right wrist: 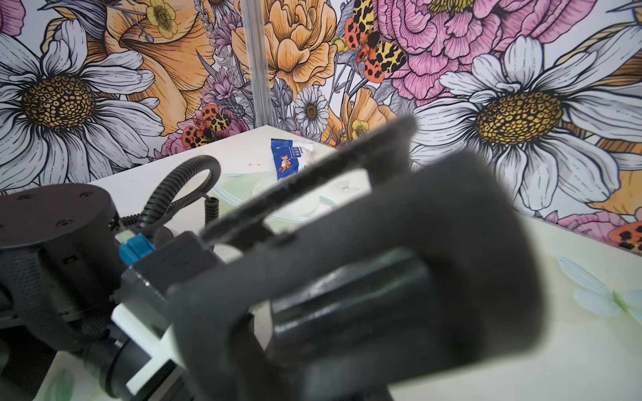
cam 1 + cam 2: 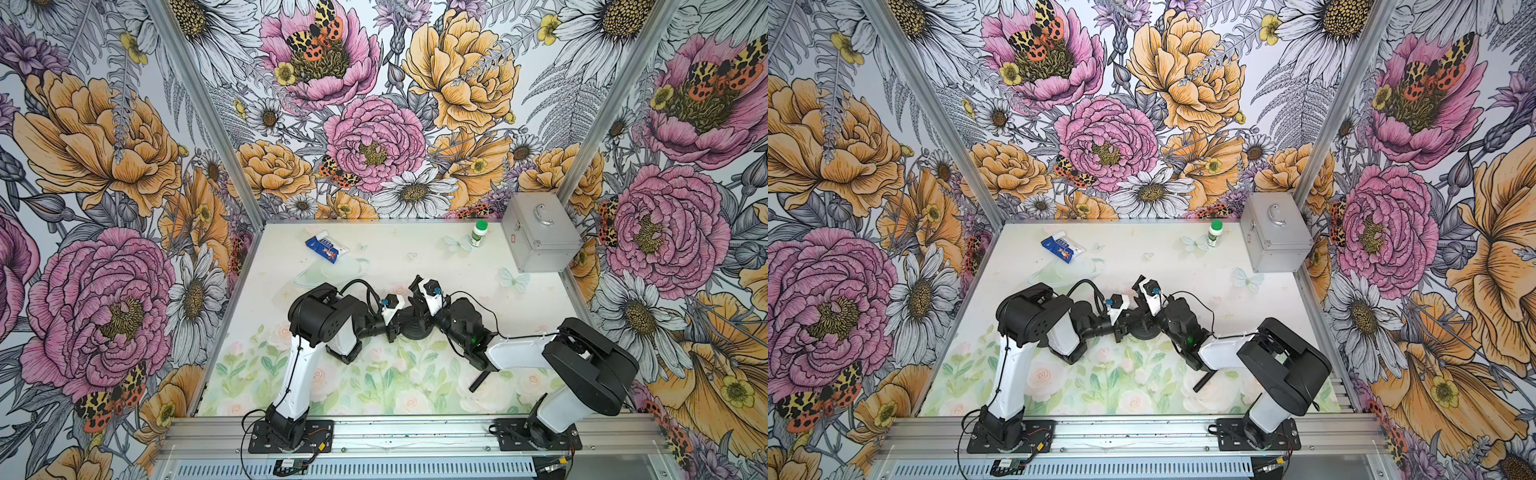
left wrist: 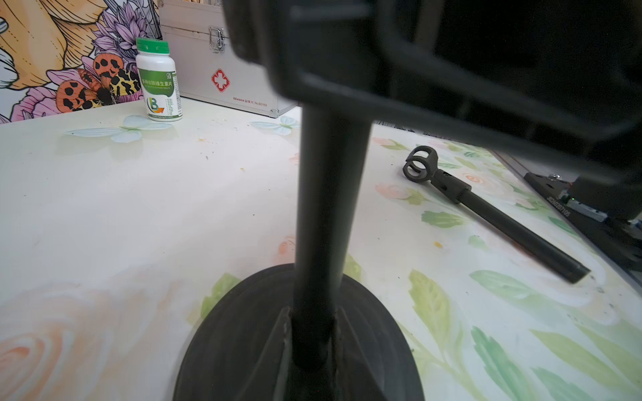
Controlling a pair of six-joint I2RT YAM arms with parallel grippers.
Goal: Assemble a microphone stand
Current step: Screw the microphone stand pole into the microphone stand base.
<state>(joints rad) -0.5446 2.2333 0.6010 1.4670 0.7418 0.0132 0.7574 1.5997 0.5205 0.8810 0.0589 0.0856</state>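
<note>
While my left gripper (image 3: 312,333) and right gripper (image 1: 364,305) clamp the pole (image 3: 330,194),
clip rod (image 2: 480,380) lies flat by my right arm (image 2: 519,353).

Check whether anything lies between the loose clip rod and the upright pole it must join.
Nothing visible lies between the clip rod and the pole; the right gripper grips the pole's top, though.
</note>
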